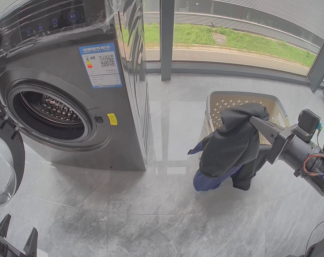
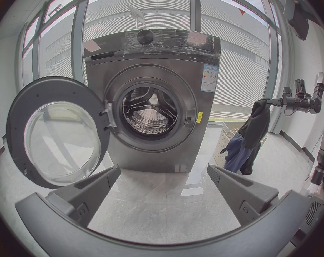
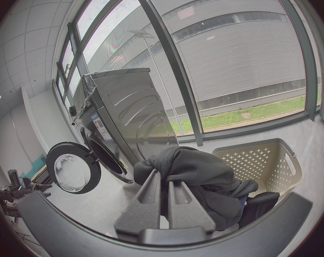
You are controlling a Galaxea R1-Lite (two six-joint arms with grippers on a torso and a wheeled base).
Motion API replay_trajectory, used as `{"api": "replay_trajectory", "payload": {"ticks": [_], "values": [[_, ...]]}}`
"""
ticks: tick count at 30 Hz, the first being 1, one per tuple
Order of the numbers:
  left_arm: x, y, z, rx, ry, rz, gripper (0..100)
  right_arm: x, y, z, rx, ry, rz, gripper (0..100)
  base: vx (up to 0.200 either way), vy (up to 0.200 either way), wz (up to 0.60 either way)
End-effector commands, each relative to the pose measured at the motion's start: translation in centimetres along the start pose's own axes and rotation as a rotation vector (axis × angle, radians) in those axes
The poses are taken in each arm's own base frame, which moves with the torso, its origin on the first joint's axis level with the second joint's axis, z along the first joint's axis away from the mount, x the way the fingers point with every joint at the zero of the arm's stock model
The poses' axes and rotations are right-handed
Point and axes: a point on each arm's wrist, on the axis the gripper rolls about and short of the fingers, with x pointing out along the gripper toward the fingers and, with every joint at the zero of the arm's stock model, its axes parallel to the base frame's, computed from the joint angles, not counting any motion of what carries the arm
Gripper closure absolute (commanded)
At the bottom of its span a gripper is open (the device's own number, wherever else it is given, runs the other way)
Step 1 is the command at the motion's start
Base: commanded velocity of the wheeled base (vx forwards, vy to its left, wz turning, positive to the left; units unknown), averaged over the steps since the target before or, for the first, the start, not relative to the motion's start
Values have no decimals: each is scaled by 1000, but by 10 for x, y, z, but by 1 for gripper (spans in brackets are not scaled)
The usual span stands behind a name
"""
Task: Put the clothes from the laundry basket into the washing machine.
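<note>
Pale grey marbled floor tiles (image 1: 133, 211) run up to a wall of tall windows, with the dark grey front-loading washing machine (image 1: 108, 132) on the robot's left and the cream perforated plastic laundry basket (image 1: 240, 95) on its right, well apart. The machine's round glass door (image 1: 5, 161) is swung wide open, so the steel drum (image 1: 56, 109) is exposed. The right end effector (image 1: 256, 122) is pressed together on a fold of a dark grey mesh-textured garment (image 1: 233, 143), which hangs in a bundle over the near edge of the basket. A blue garment (image 1: 208, 181) dangles beneath it - whether it is pinched too or only caught in the folds cannot be told. The left end effector (image 1: 20, 223) is held well above the floor in front of the door with its fingers spread and nothing between them. The step in hand looks like the carry across to the drum. It would go best with the bundle kept high enough that the trailing blue cloth clears the floor and the basket rim - then brought in square to the opening, past the door's edge, and pushed well inside before the grip is released, so that no sleeve drapes over the gasket.
</note>
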Motion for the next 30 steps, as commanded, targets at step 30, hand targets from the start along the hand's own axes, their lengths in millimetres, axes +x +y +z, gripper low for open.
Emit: {"api": "replay_trajectory", "payload": {"ticks": [30], "values": [[0, 0, -5, -1, 0, 1, 0, 1, 0, -3, -1, 12, 0, 100, -7, 153, 0]]}}
